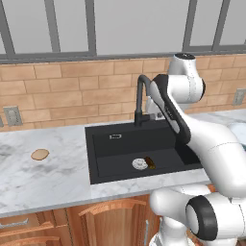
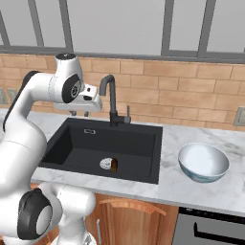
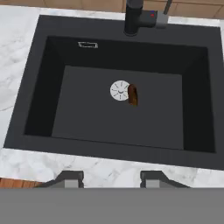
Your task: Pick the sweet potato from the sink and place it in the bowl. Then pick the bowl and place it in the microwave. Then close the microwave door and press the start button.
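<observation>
Hovering high over the sink (image 3: 26, 109), the gripper (image 3: 111, 178), jaws apart and empty, lines up above the sweet potato (image 3: 132, 94) beside the drain (image 3: 119, 90).

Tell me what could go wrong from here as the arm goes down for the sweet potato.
1. The small dark brown sweet potato lies against the white round drain on the floor of the black rectangular sink; a finger could catch the drain.
2. The black gooseneck faucet stands close beside the gripper, so the hand may clip it.
3. The potato is small and could roll away.
</observation>
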{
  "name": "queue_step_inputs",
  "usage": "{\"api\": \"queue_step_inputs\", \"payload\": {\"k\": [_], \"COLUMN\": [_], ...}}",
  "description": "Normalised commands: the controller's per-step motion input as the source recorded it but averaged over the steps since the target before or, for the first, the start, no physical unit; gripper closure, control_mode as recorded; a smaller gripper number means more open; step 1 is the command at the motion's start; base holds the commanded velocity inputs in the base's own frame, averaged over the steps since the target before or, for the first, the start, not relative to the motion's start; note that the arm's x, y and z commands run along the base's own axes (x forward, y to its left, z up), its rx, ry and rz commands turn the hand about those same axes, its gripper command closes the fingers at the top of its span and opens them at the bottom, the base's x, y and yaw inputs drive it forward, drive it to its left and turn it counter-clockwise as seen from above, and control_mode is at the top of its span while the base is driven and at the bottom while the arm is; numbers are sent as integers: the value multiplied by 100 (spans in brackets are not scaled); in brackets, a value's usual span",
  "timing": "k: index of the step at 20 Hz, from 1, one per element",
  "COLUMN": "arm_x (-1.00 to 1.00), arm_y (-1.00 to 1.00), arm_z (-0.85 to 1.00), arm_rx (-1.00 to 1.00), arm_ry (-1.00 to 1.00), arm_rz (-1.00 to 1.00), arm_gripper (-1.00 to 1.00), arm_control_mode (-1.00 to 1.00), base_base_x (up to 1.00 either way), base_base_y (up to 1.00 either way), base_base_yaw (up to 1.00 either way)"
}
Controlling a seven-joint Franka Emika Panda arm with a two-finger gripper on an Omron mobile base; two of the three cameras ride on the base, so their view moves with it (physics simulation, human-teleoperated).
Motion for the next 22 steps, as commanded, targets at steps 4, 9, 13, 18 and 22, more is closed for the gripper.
{"api": "queue_step_inputs", "payload": {"k": [4, 9, 13, 18, 22], "arm_x": [-39, -52, 5, 69, 68], "arm_y": [-16, -25, 0, -1, -15], "arm_z": [-24, -100, -100, -65, -59], "arm_rx": [0, 0, -2, 0, 0], "arm_ry": [3, 27, 26, 18, 12], "arm_rz": [-4, -10, -5, 0, 0], "arm_gripper": [-100, -100, -100, -100, -100], "arm_control_mode": [-100, -100, -100, -100, -100], "base_base_x": [0, 0, 0, 0, 0], "base_base_y": [0, 0, 0, 0, 0], "base_base_yaw": [0, 0, 0, 0, 0]}}
